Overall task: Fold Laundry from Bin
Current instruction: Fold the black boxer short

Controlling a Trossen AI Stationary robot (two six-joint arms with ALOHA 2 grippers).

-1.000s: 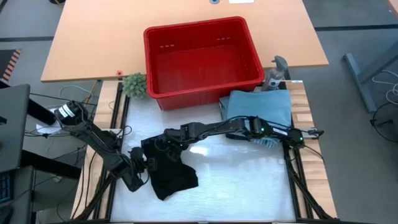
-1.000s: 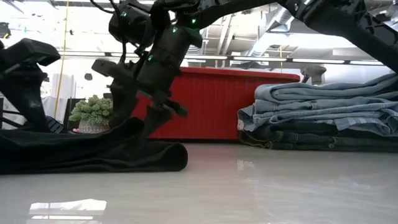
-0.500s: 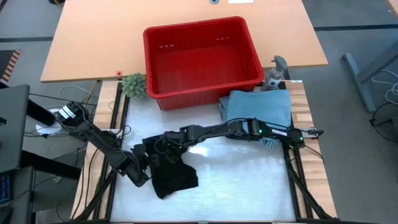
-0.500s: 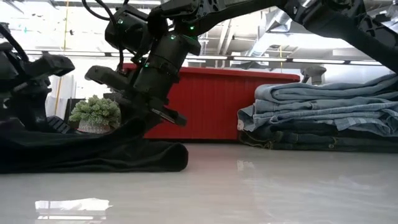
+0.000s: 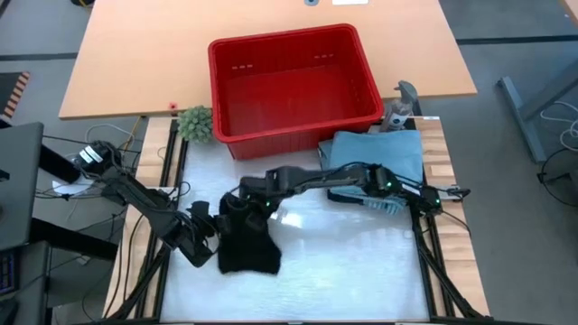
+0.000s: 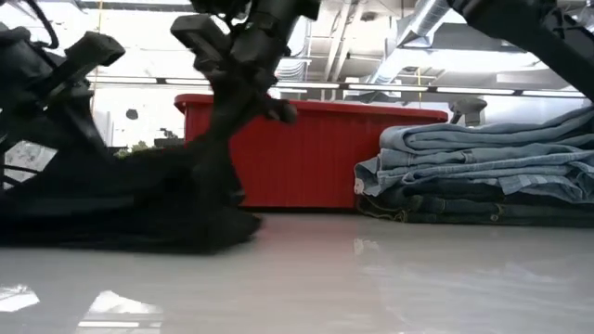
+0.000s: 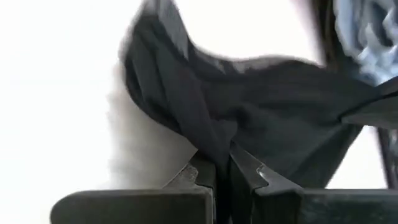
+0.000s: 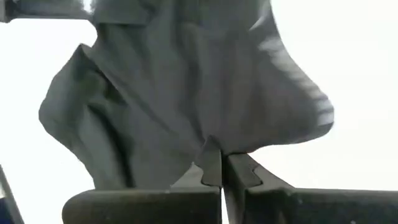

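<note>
Bin point(image 5: 293, 81) at upper centre looks empty, and folded denim point(image 5: 377, 155) is stacked to its right. My left end effector point(image 5: 206, 226) and right end effector point(image 5: 237, 204) both pinch the black garment point(image 5: 246, 244), lower left; it's bunched, fold unfinished.

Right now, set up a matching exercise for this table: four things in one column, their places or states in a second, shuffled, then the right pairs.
Things:
1. red bin
2. black garment
3. folded denim stack
4. small green plant

Places or states:
A. pinched by both the left hand and the right hand
B. stacked beside the bin's front right corner
C. at the bin's front left corner
D. at the back of the work surface, with nothing showing inside

Pairs: 1-D, 2-A, 3-B, 4-C
</note>
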